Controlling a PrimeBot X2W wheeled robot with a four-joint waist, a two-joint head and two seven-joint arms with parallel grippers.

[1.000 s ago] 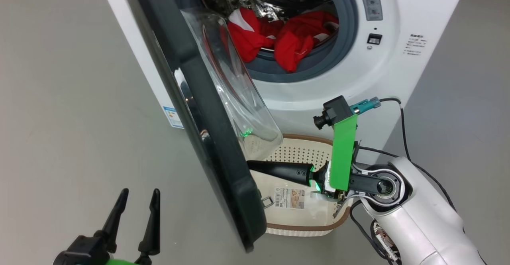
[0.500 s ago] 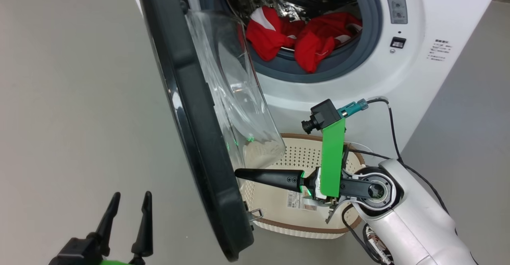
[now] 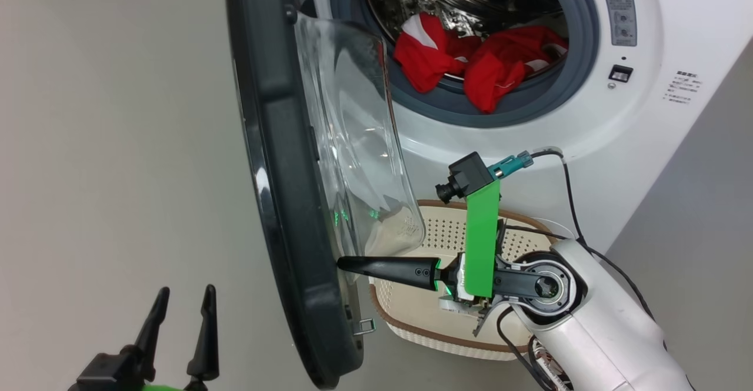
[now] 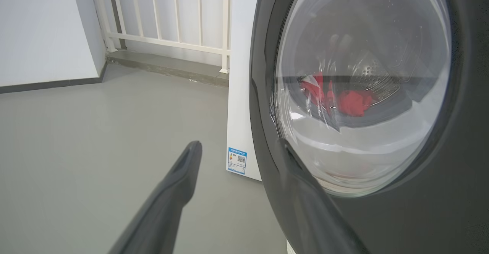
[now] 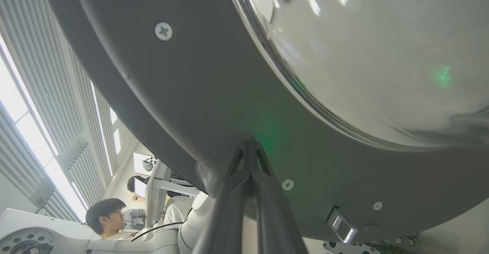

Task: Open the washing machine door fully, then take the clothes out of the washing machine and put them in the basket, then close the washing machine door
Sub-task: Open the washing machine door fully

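Wider swings the door [image 3: 282, 203] than a second ago; right gripper [image 3: 346, 263], fingers pressed together, tip against the door's inner rim; left gripper [image 3: 185, 292] spread apart on the door's outer side, clear of it; red clothes [image 3: 470, 62] in the washing machine [image 3: 676, 38] behind the door; basket [image 3: 447, 335] beside the door's lower edge.

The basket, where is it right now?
In the head view, the basket sits on the floor in front of the washing machine, lower right, beside the open door.
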